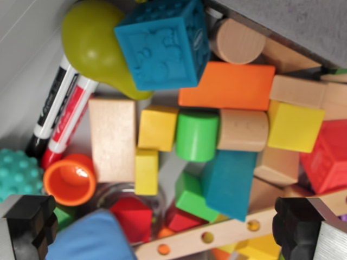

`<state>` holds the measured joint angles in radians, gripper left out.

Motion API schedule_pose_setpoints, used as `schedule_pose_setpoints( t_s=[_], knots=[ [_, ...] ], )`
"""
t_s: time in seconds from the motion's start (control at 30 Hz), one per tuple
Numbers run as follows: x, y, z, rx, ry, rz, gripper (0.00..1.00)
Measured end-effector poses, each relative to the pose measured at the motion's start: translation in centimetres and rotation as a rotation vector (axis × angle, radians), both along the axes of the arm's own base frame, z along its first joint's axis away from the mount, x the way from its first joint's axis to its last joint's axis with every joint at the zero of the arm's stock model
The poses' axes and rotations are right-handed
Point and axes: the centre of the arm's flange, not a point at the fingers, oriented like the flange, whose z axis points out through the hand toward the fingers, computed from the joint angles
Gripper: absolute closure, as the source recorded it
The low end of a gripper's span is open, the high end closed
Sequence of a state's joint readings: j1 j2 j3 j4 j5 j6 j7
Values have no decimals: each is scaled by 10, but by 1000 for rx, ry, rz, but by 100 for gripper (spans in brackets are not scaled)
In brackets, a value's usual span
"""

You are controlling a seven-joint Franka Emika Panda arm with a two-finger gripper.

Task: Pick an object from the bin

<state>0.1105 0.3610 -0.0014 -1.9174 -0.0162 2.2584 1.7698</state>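
Pale grey bin wall (21,32) fills the far left of the wrist view, and a dark grey slab (282,21) cuts across the far right corner; between them the bin is packed with toys. Largest is the blue embossed soft cube (162,46) at the far middle, overlapping the olive-green rounded plastic bulb (92,43) to its left. Right of the cube lies the orange rectangular wooden block (227,85), with a plain wooden cylinder (237,40) beyond it. Lower, in the middle, stand a tall plain wooden block (112,140), a teal wooden block (230,181), a yellow wooden cube (294,126) and a red embossed soft cube (328,157) at the right edge. A green wooden cylinder (197,135) lies between a yellow block (157,127) and a plain wooden cylinder on its side (243,130). Two markers, one black-capped (51,105) and one red-capped (68,122), lie side by side at the left. Near them sit an orange plastic cup (69,179) and a teal bumpy ball (19,173). A wooden strip with holes (227,230) crosses the near edge, beside what may be a blue cushion (92,238). The gripper (162,233) has its fingers wide apart at the near corners, holding nothing.
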Motion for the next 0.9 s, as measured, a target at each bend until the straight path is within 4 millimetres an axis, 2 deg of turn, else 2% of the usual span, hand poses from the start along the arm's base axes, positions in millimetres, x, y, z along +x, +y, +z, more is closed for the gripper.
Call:
schedule_pose_setpoints(
  t_s=[0.9],
  knots=[
    [14,40,-43,5,-11,-366,0]
  ],
)
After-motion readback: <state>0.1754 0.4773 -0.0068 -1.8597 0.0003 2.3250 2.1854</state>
